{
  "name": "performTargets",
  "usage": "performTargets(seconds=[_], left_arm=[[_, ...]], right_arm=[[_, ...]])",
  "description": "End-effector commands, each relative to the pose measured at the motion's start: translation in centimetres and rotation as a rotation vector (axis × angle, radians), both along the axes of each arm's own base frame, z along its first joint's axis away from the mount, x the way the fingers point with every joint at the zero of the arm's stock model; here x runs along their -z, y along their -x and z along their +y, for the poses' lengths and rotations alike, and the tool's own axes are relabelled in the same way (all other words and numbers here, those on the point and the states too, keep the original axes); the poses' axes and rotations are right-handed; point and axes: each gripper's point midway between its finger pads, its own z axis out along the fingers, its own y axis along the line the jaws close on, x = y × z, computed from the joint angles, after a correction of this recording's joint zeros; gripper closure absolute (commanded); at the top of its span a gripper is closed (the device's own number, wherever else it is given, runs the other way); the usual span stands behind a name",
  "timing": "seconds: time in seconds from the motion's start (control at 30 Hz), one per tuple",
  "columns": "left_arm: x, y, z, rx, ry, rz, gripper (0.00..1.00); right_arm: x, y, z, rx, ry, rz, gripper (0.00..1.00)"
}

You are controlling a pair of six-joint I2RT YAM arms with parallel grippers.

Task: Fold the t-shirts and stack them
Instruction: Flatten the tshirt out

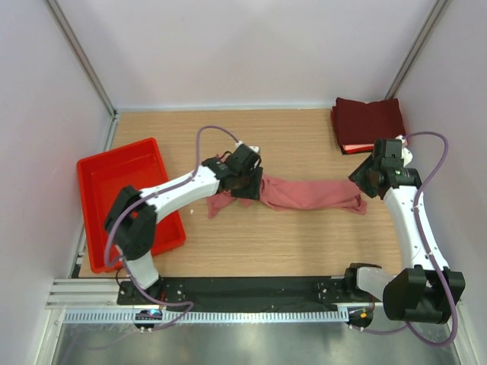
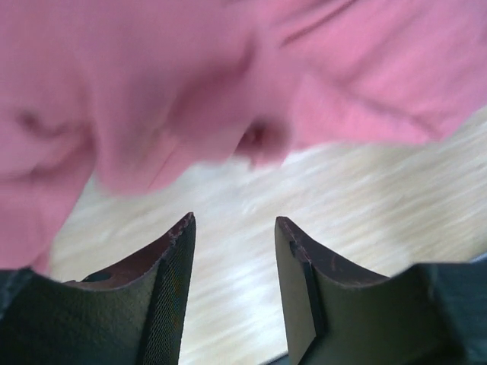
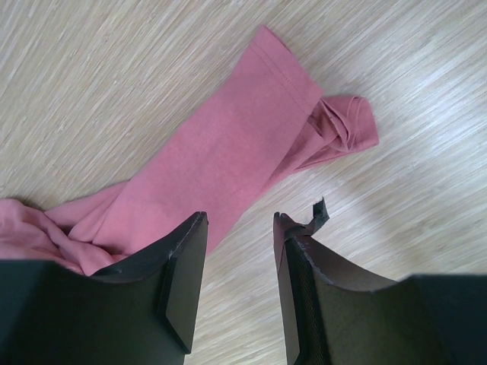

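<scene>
Salmon-pink cloth t-shirt (image 1: 304,194) strung out crumpled across mid-bench, bunched end under left jaws, sleeve end by right jaws. Left jaws apart, nothing between, over bare wood just beside the cloth. Right jaws apart too, empty, above the flat sleeve. Dark maroon folded t-shirts (image 1: 369,122) stacked at far right corner of light wooden bench (image 1: 289,243). Red plastic tray (image 1: 114,179) at left edge.

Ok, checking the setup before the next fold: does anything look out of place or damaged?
The salmon-pink t-shirt lies bunched into a twisted rope across the table instead of flat. On the right claw, a torn flap sticks up at one tip.
</scene>
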Motion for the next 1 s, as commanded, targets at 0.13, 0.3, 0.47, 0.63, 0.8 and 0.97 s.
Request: performTargets(seconds=[0.13, 0.3, 0.47, 0.63, 0.8, 0.97], left_arm=[[-2.4, 2.5, 4.5, -0.110, 0.053, -0.091, 0.54], [0.9, 1.9, 4.6, -0.188, 0.102, -0.063, 0.49], [2.9, 1.0, 4.4, -0.262, 0.161, -0.054, 0.47], [4.5, -0.3, 3.7, -0.293, 0.185, -0.067, 0.47], [5.4, -1.6, 3.9, -0.337, 0.187, -0.090, 0.47], [5.2, -2.0, 3.3, -0.335, 0.206, -0.086, 0.58]], right_arm=[[-1.6, -0.6, 0.7, -0.036, -0.019, -0.062, 0.52], [-1.1, -0.5, 1.0, -0.057, -0.029, -0.052, 0.52], [-1.1, -0.4, 1.0, -0.069, -0.024, -0.052, 0.52], [-1.5, -0.3, 1.3, -0.080, -0.033, -0.064, 0.52], [-1.5, 0.2, 1.4, -0.082, -0.033, -0.070, 0.52], [1.0, 2.4, 1.1, -0.038, -0.035, 0.001, 0.52]])
